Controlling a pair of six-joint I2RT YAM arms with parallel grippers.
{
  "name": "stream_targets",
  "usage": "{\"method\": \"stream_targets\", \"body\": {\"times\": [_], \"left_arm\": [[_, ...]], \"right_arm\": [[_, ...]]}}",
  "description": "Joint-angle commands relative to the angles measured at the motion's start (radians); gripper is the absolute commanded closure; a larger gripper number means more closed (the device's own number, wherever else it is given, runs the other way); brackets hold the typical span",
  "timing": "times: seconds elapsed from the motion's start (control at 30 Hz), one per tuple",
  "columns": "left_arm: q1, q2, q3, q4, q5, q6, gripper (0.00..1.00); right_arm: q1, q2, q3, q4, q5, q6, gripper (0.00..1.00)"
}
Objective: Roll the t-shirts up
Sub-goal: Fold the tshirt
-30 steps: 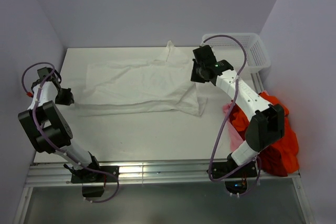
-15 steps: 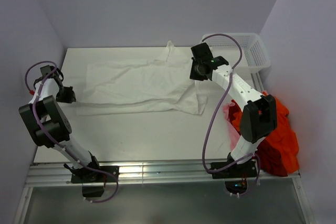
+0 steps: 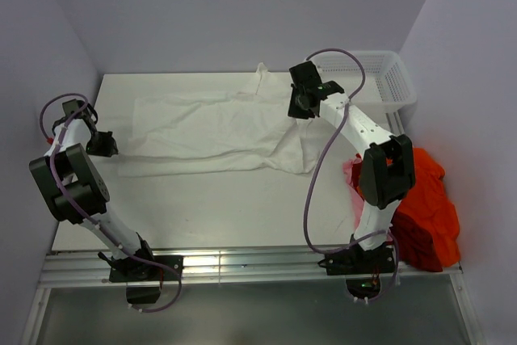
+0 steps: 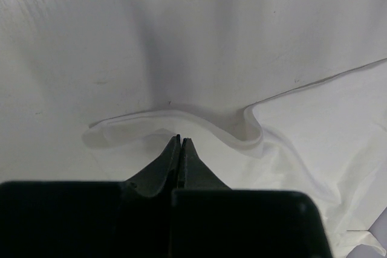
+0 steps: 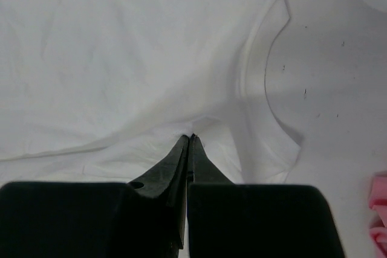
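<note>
A white t-shirt (image 3: 214,131) lies spread flat across the far half of the table. My left gripper (image 3: 102,145) is at its left end. In the left wrist view its jaws (image 4: 180,139) are shut, with the shirt's hem (image 4: 205,119) bunched round the tips. My right gripper (image 3: 300,107) is at the shirt's right end. Its jaws (image 5: 190,137) are shut on a puckered fold of the white cloth (image 5: 133,58), near the curved neck edge (image 5: 257,58). A heap of orange-red t-shirts (image 3: 424,199) hangs off the table's right edge.
A white mesh basket (image 3: 380,78) stands at the back right corner. A pink cloth (image 3: 353,174) lies beside the orange-red heap, and also shows in the right wrist view (image 5: 380,209). Walls close in on the left, back and right.
My right gripper has moved a little lower and slightly farther back. The left gripper has barely moved.
</note>
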State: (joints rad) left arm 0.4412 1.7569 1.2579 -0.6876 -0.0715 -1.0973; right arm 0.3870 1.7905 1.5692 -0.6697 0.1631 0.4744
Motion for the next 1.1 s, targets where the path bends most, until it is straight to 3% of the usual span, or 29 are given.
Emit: {"method": "stream_targets", "body": {"times": [0.0, 0.37, 0.43, 0.47, 0.5, 0.53, 0.57, 0.63, 0.67, 0.77, 0.97, 1.07], "left_arm": [[-0.001, 0.013, 0.040, 0.031, 0.022, -0.021, 0.99], [-0.002, 0.079, 0.087, 0.048, 0.064, -0.030, 0.96], [-0.001, 0.095, 0.092, 0.084, 0.119, -0.003, 0.82], [-0.001, 0.096, 0.087, 0.091, 0.124, 0.000, 0.74], [-0.002, 0.095, 0.083, 0.097, 0.122, -0.001, 0.57], [-0.002, 0.092, 0.069, 0.118, 0.128, 0.002, 0.54], [-0.001, 0.087, 0.063, 0.120, 0.125, 0.001, 0.43], [-0.001, 0.072, 0.052, 0.132, 0.131, 0.004, 0.32], [-0.002, 0.069, 0.054, 0.125, 0.131, 0.004, 0.24], [-0.001, 0.047, 0.066, 0.109, 0.131, 0.016, 0.19], [-0.001, -0.052, 0.064, 0.112, 0.141, 0.066, 0.09], [-0.001, -0.120, 0.067, 0.086, 0.141, 0.096, 0.06]], "right_arm": [[-0.013, 0.039, 0.071, 0.039, 0.007, 0.001, 1.00], [-0.060, 0.196, 0.213, 0.025, -0.025, 0.026, 1.00], [-0.074, 0.210, 0.219, 0.036, -0.043, 0.035, 1.00], [-0.079, 0.217, 0.221, 0.039, -0.054, 0.039, 0.94], [-0.083, 0.230, 0.222, 0.045, -0.060, 0.047, 0.92], [-0.086, 0.234, 0.219, 0.048, -0.065, 0.050, 0.91], [-0.095, 0.240, 0.221, 0.053, -0.066, 0.059, 0.87], [-0.106, 0.253, 0.216, 0.064, -0.085, 0.075, 0.83], [-0.118, 0.253, 0.216, 0.065, -0.083, 0.084, 0.68], [-0.132, 0.236, 0.193, 0.079, -0.079, 0.112, 0.46], [-0.142, 0.095, 0.056, 0.128, -0.112, 0.116, 0.46], [-0.142, -0.035, -0.165, 0.197, -0.142, 0.135, 0.46]]}}
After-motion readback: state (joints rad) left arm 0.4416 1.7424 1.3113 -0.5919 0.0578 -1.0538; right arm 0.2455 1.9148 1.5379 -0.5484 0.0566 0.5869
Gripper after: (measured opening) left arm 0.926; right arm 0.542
